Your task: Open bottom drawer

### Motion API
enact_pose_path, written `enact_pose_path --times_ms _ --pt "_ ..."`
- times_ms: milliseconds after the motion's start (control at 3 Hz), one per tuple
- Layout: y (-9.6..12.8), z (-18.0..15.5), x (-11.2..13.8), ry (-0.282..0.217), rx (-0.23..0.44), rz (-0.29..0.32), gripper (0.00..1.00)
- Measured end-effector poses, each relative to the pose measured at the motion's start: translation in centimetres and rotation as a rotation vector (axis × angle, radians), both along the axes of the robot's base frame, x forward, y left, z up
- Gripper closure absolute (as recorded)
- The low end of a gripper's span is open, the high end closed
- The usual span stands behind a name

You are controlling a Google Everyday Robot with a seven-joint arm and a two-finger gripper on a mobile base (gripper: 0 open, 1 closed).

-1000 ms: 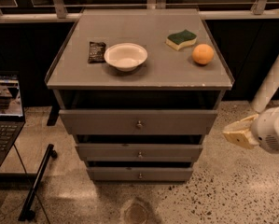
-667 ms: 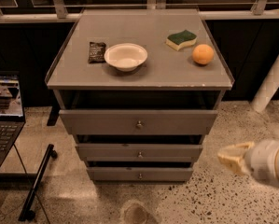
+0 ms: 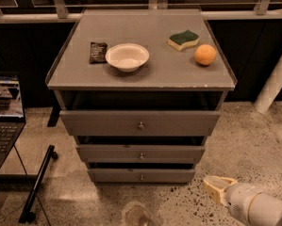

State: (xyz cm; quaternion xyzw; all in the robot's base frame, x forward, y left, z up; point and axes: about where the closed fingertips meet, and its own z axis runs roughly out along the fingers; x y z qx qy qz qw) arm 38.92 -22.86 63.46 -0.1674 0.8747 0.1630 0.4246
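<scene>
Nearest, tool [image 3: 217,188]: held low at the right, just above the speckled floor and apart from the cabinet, probably to meet the lowest knob. It grips nothing; it is closed.
Bottom drawer [image 3: 117,175]: lowest of three in the grey cabinet. It has the slimmest grey front, with a small round metal knob [image 3: 141,177] at centre, and looks pushed in, not yet pulled.
Middle drawer [image 3: 178,153]: wider front, directly above.
Top drawer [image 3: 98,122]: widest and tallest front, jutting furthest.
Tabletop [image 3: 154,76]: carries a white bowl [image 3: 127,56], dark packet [image 3: 97,52], green sponge [image 3: 183,39] and orange [image 3: 205,54], all well away from the work.
</scene>
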Motion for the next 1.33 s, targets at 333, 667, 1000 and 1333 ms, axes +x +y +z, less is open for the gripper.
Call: enact_pose_path --times_ms 333,667,1000,1333 --pt "-2.6 -4.6 2.7 0.002 0.04 -0.146 1.0" --pt "-4.2 -5.7 3.4 -0.004 0.011 -0.209 1.0" --pt "-4.1 -5.5 3.4 -0.005 0.01 -0.205 1.0" --pt "-5.3 -9.7 3.5 0.053 0.025 -0.244 1.0"
